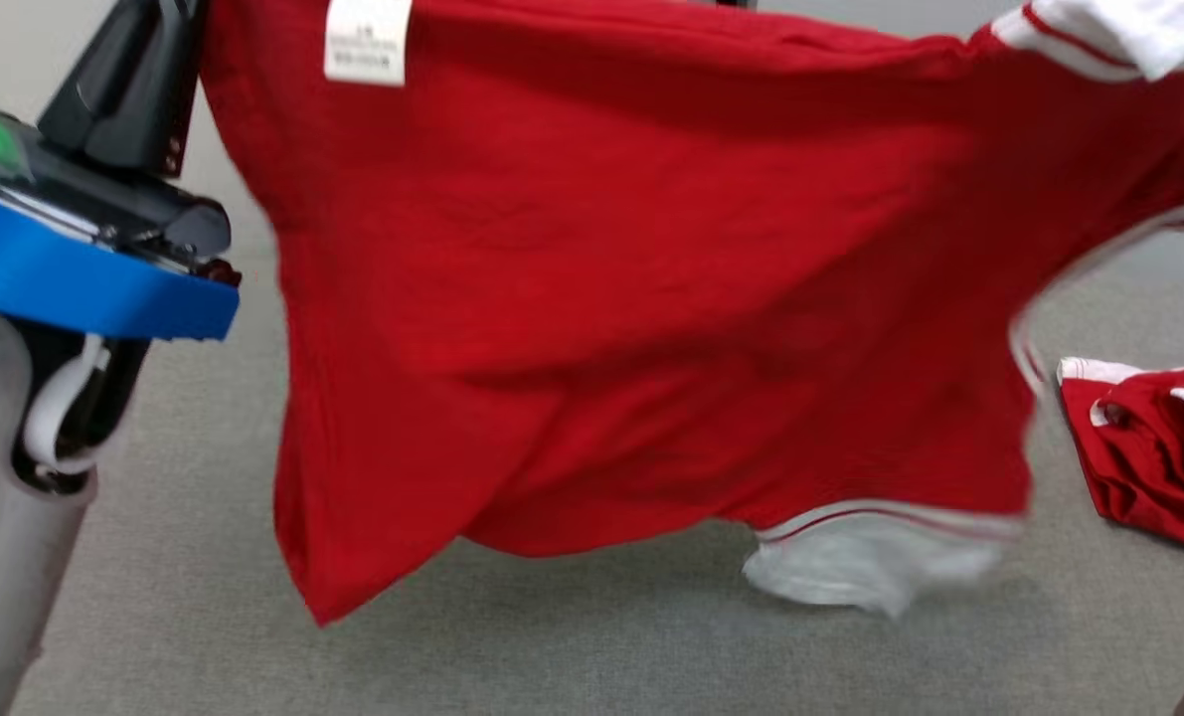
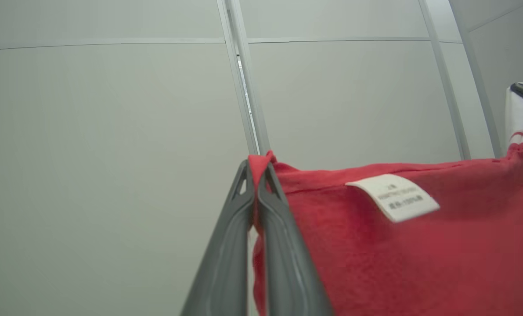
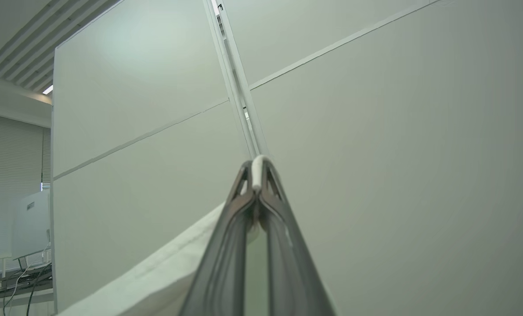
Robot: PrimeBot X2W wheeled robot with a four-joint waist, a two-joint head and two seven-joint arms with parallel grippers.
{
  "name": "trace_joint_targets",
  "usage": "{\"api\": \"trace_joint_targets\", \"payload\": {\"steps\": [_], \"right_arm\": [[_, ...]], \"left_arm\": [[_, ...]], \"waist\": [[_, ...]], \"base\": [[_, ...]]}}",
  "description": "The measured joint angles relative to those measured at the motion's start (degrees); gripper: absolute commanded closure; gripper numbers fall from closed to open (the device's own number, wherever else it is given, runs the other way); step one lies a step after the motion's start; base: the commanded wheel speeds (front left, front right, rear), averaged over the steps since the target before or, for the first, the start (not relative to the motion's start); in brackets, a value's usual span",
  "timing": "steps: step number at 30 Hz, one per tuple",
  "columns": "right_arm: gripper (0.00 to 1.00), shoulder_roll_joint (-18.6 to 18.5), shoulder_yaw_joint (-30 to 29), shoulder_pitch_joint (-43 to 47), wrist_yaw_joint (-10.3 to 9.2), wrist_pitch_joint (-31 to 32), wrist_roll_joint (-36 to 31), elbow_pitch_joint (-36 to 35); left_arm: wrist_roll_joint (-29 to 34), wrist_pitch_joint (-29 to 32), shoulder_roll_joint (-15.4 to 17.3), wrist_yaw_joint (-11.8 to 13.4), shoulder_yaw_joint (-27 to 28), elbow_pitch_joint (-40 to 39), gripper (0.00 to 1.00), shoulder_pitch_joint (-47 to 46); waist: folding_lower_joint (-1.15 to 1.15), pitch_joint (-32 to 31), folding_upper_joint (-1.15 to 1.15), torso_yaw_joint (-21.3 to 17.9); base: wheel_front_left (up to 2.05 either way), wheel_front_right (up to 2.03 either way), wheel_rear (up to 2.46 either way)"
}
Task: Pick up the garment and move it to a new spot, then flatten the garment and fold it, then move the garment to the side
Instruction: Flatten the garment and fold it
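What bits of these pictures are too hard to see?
Words on the white label: too blurry and small, head and left wrist views.
The grey surface behind the red shirt: hidden by it, head view.
The second red garment: cut off by the right edge, head view.

Garment (image 1: 631, 298): red T-shirt with white sleeves trimmed in red stripes.
Label (image 1: 368, 40): white tag, just below the top edge, near the left corner.
Pose: hanging in the air, spread wide, top edge taut, lower part sagging in folds.
Lower sleeve (image 1: 870, 567): white, dangling at the bottom, blurred.
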Motion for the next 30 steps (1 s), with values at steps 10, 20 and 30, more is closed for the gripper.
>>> {"api": "trace_joint_targets", "payload": {"steps": [10, 20, 30], "right_arm": [[1.0, 2.3, -2.76, -9.48, 0.0, 2.45, -9.56, 8.0], [1.0, 2.99, -7.3, -30.5, 0.01, -9.9, -16.92, 21.74], [1.0, 3.74, -3.07, -8.47, 0.05, -11.45, -9.72, 22.74]], "left_arm": [[-2.45, 4.26, -0.33, 0.0, -2.07, 5.14, 1.0, -7.48], [1.7, -8.33, -5.57, -0.01, 0.15, 23.74, 1.0, -26.24], [-4.67, -10.28, -8.72, -0.13, -2.18, 36.38, 1.0, -6.09]], "waist": [[0.01, 8.45, 0.0, -2.78], [0.03, 16.23, 0.0, -2.85], [0.01, 15.37, 0.0, -3.78]], "base": [[0.0, 0.0, 0.0], [0.0, 0.0, 0.0], [0.0, 0.0, 0.0]]}}
